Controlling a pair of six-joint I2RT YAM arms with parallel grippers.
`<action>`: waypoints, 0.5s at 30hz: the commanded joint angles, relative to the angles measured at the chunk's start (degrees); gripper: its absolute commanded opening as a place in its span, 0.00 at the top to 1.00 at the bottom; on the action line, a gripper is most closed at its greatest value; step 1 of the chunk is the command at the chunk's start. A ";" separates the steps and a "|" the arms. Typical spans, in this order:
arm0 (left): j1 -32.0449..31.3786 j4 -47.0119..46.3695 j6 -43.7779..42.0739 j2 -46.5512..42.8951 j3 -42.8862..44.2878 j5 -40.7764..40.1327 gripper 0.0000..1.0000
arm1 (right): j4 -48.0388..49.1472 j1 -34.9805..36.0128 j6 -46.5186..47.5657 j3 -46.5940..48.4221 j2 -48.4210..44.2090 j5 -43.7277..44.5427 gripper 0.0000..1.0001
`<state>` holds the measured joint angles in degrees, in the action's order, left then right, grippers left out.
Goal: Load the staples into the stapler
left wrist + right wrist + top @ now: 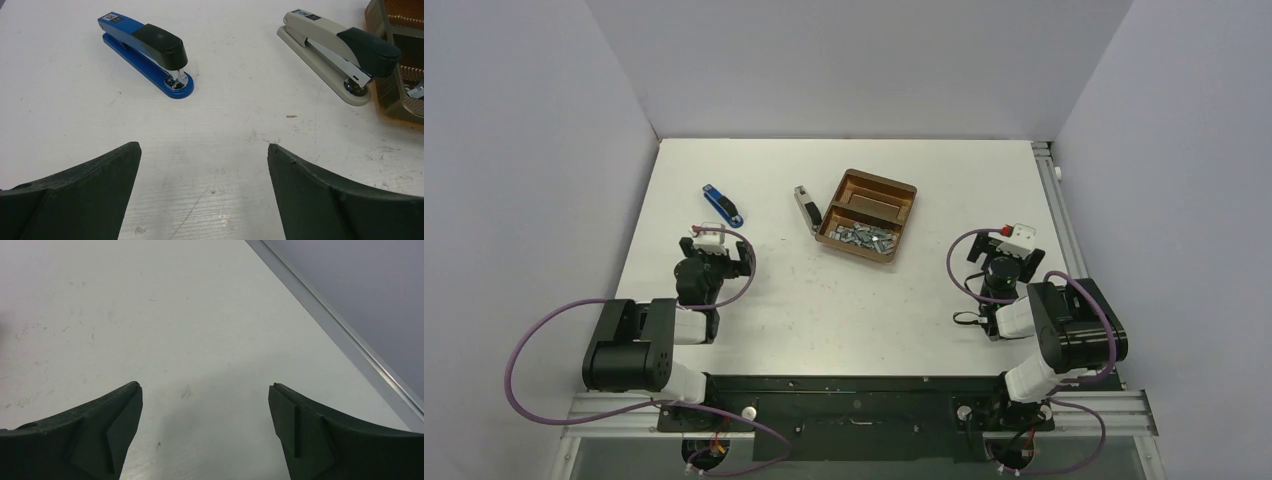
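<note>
A blue stapler (722, 207) with a black top lies closed on the table, left of centre. A beige stapler (807, 211) with a dark top lies closed against the left side of a brown tray (908, 190). The staples (864, 236) are a loose silver-grey pile in the tray's near compartment. My left gripper (716, 245) is open and empty, just short of the blue stapler (147, 52). Its view also shows the beige stapler (332, 52) and the tray's corner (395, 100). My right gripper (1007, 250) is open and empty over bare table, right of the tray; its fingers (115, 420) hold nothing.
The table's right edge has a metal rail (340, 330) close to my right gripper. Grey walls enclose the table at the left, back and right. The tray's far compartment holds a ridged brown insert (874, 198).
</note>
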<state>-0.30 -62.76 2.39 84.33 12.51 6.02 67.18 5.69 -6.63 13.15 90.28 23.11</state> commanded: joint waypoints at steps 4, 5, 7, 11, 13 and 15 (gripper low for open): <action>-0.03 -2.17 0.30 -0.13 1.20 0.13 0.04 | 1.83 0.02 -0.37 0.59 -0.64 -0.30 0.02; 0.02 -2.14 0.39 -0.07 1.26 0.17 0.04 | 2.48 0.32 -0.19 0.57 -1.03 1.17 0.02; 1.57 -1.64 0.30 -0.03 1.56 0.20 0.04 | -0.49 0.26 -0.57 0.83 -3.30 0.59 0.02; 4.52 4.70 2.60 -4.26 3.07 4.09 0.04 | -11.81 1.25 -0.38 3.51 -12.00 4.09 0.02; 5.11 19.11 3.02 -9.03 8.56 3.43 0.04 | -15.16 1.13 -4.27 3.61 -19.17 5.43 0.02; 5.14 33.90 1.21 -12.42 16.31 4.41 0.04 | -20.58 0.70 -8.12 4.67 -25.49 4.00 0.02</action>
<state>4.08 -50.02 3.73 78.89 16.36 8.01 54.70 6.48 -8.25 14.57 76.40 25.85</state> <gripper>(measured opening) 0.963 0.974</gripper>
